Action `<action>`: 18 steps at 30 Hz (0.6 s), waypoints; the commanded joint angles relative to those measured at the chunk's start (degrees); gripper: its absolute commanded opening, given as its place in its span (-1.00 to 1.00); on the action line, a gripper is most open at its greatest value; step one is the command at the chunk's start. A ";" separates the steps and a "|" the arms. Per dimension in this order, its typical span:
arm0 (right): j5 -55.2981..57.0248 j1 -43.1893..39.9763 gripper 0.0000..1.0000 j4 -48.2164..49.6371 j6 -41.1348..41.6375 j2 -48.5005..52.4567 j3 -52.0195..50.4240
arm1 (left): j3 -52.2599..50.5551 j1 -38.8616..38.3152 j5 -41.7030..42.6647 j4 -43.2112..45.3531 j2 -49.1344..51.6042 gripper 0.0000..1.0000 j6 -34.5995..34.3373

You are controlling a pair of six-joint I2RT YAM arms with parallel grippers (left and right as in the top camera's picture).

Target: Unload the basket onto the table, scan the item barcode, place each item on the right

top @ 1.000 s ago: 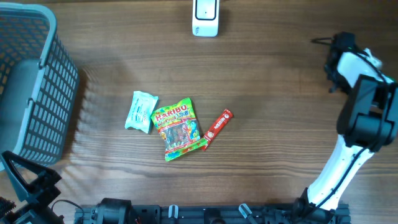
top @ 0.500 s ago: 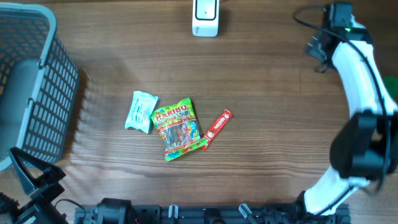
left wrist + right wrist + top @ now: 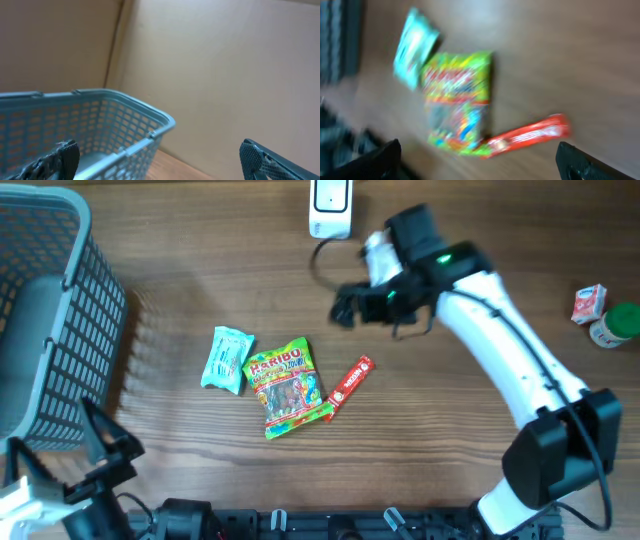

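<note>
Three items lie together mid-table: a green Haribo bag [image 3: 288,385], a red stick pack [image 3: 351,383] against its right corner, and a pale teal packet [image 3: 227,359] to its left. A white scanner [image 3: 330,208] stands at the table's far edge. My right gripper [image 3: 345,308] hovers open above and to the right of the items. The blurred right wrist view shows the Haribo bag [image 3: 457,100], the red stick pack [image 3: 530,135] and the teal packet [image 3: 415,47] ahead of the open right gripper [image 3: 480,167]. At the near left corner, my left gripper [image 3: 75,442] is open and holds nothing.
A grey-blue mesh basket [image 3: 60,330] fills the left side; the left wrist view shows the basket [image 3: 100,125] ahead of the left gripper [image 3: 160,162]. A small red-and-white carton [image 3: 588,302] and a green-capped bottle [image 3: 620,325] sit at the right edge.
The right arm has swung from the far right edge to the middle of the table, just above the items. The left gripper has shifted a little to the right.
</note>
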 commanded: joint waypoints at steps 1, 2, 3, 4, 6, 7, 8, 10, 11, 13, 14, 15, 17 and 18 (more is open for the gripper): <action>-7.26 3.91 0.99 1.81 -5.29 1.36 -4.33 | -5.14 -0.26 3.61 0.44 -0.55 1.00 -6.21; -7.30 4.63 0.99 3.04 -5.09 1.36 -5.68 | -6.69 -0.26 4.15 0.92 -0.55 1.00 -7.37; -7.58 5.16 0.99 4.44 -4.68 1.36 -7.19 | -8.26 -0.26 5.07 1.70 -0.55 1.00 -7.58; -7.98 5.44 0.99 5.31 -4.09 1.36 -8.24 | -9.46 -0.26 5.90 2.40 -0.55 1.00 -7.56; -10.62 5.95 0.99 7.87 -2.99 1.60 -11.06 | -12.48 -0.26 8.20 4.61 -0.55 1.00 -7.56; -13.49 6.16 1.00 9.97 -1.97 1.84 -12.68 | -13.88 -0.26 9.22 5.73 -0.55 1.00 -7.58; -16.00 6.38 0.99 11.74 -1.09 2.03 -13.84 | -15.34 -0.26 10.19 7.02 -0.55 1.00 -7.56; -19.69 6.80 0.99 16.15 1.25 2.54 -15.91 | -17.05 -0.26 10.56 8.24 -0.55 1.00 -7.61; -20.37 7.06 0.99 18.71 2.91 2.86 -16.90 | -17.88 -0.26 10.49 8.68 -0.55 1.00 -7.58; -20.33 8.09 0.99 24.63 7.10 3.87 -18.73 | -19.19 -0.26 10.47 8.57 -0.55 1.00 -7.58; -20.33 8.48 0.99 26.34 8.50 4.13 -19.21 | -19.26 -0.26 10.47 8.20 -0.55 1.00 -7.58; -20.37 8.94 0.99 27.71 9.38 4.42 -19.50 | -19.28 -0.26 10.45 7.89 -0.55 1.00 -7.56; -20.35 10.08 0.99 29.57 10.05 4.79 -19.76 | -19.28 -0.26 10.25 7.65 -0.55 1.00 -7.56; -20.31 10.75 0.99 30.14 10.03 4.92 -19.80 | -19.28 -0.26 10.27 7.45 -0.55 1.00 -7.56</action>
